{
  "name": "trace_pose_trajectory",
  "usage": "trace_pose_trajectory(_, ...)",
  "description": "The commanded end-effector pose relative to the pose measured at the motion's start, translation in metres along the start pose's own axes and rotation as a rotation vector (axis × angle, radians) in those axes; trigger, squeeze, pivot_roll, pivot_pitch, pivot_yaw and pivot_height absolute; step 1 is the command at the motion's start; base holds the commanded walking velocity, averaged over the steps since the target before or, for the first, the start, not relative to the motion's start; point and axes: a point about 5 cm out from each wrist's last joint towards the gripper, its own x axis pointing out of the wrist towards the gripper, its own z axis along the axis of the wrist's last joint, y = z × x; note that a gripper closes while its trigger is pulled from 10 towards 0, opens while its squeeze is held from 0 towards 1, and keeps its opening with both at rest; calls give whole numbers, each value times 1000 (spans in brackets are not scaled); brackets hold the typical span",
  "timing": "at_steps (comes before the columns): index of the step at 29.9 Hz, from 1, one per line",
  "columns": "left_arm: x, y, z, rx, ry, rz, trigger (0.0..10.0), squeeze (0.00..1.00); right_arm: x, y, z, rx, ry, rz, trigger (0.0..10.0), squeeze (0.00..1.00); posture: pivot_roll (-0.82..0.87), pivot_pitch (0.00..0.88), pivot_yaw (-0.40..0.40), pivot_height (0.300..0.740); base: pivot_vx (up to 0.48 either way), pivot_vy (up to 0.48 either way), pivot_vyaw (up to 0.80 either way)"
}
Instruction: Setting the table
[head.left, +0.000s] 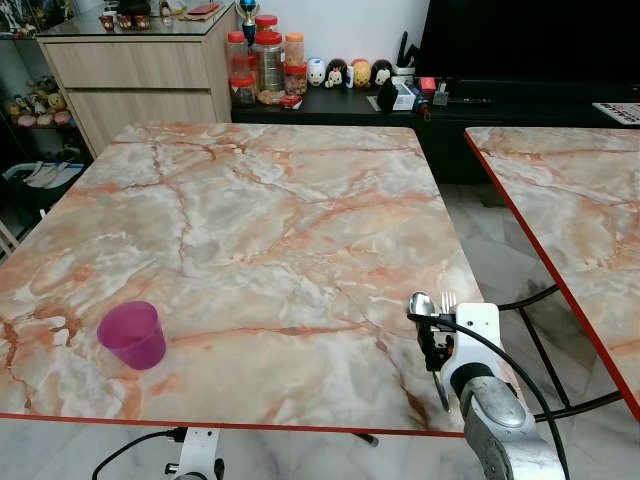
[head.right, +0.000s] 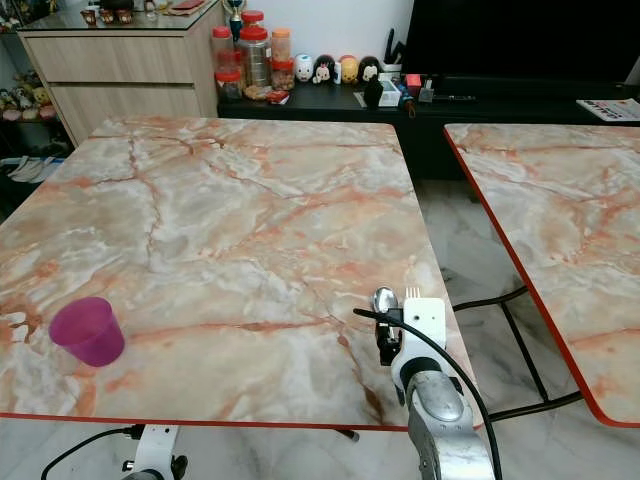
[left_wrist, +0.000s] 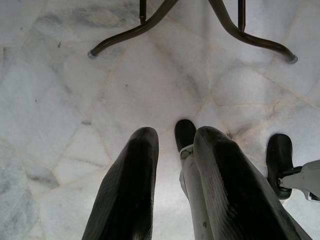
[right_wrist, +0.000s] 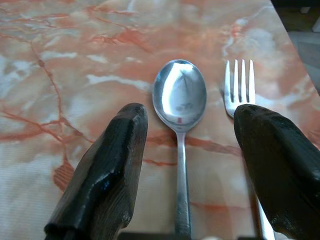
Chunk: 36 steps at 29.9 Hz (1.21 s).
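At the near right edge of the marble worktop we log our right pincer, fingers spread apart, hovering over a spoon and a fork lying side by side on the surface. Our left pincer hangs over the floor, fingers parted. Near left: a purple cup, upright. Beyond: a second worktop and a sideboard with jars.

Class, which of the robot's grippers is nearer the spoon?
Right. The right gripper is open over the spoon, fingers either side. The left gripper hangs low over the floor.
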Motion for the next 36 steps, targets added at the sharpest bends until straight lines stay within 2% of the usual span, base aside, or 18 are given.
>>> trace_pose_trajectory(1, 0, 0, 0, 13, 4, 0, 10000, 0, 4, 2, -1, 2, 6, 13, 10000, 0, -66, 0, -16, 725, 0, 0, 0)
trace_pose_trajectory(9, 0, -2, -1, 10, 8, -4, 10000, 0, 14, 6, 8, 5, -4, 18, 10000, 0, -66, 0, -19, 725, 0, 0, 0)
trace_pose_trajectory(15, 0, 0, -3, 6, 14, 2, 10000, 0, 17, 7, 3, -20, 27, 16, 10000, 0, -60, 0, -24, 725, 0, 0, 0)
trace_pose_trajectory(36, 0, 3, -4, 15, 20, 8, 10000, 0, 14, 6, -9, -1, 101, -15, 10000, 0, -58, 0, -18, 725, 0, 0, 0)
